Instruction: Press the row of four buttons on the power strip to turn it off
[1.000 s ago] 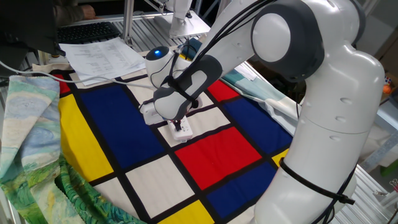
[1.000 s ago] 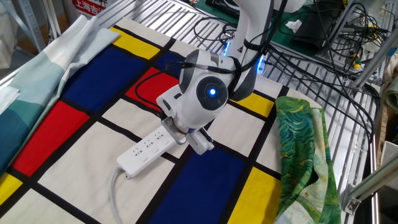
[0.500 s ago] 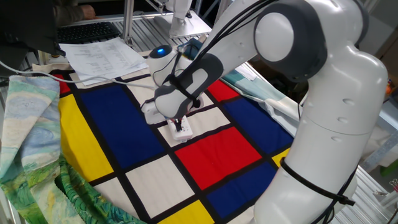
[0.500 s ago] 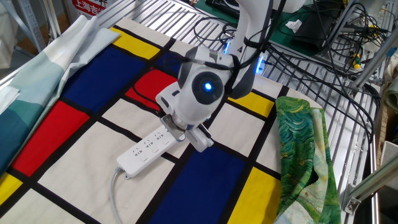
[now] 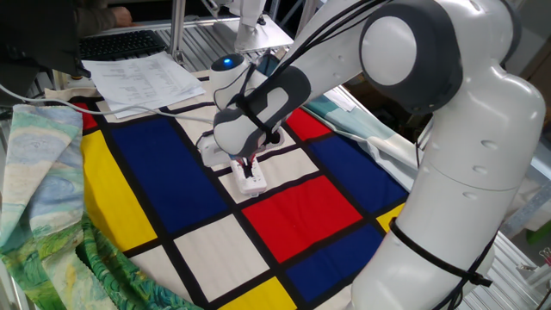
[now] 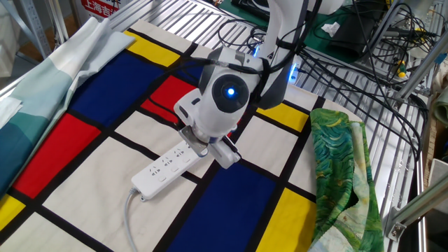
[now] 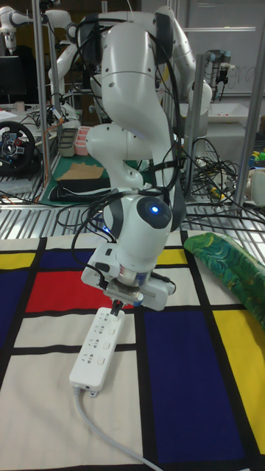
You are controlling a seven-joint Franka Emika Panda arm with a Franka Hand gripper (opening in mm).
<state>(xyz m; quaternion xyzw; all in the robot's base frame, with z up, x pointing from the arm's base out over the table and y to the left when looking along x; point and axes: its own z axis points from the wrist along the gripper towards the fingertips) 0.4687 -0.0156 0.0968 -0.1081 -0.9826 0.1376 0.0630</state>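
The white power strip [image 7: 98, 346] lies on a white square of the chequered cloth, its cord [image 7: 103, 434] trailing off the near end. The four buttons [image 6: 168, 166] show only as tiny marks along its top. My gripper [image 7: 118, 306] points down at a slant over the strip's far end, and its dark fingertips are together as one narrow tip at the strip's surface. From the side, the fingers [image 5: 250, 164] reach down onto the strip [image 5: 252, 180]. In the other fixed view the round wrist hides the fingertips and the strip's far end.
A colourful chequered cloth [image 6: 231, 203] covers the table. Green patterned fabric [image 6: 339, 164] lies bunched at one side, and pale blue fabric [image 6: 42, 84] lies at the opposite side. Paper sheets [image 5: 142, 76] and a keyboard sit beyond the cloth. Cables [image 6: 350, 42] cover the wire rack.
The wrist has shifted slightly up and along the strip's far end, its blue light moving with it. The power strip has not moved.
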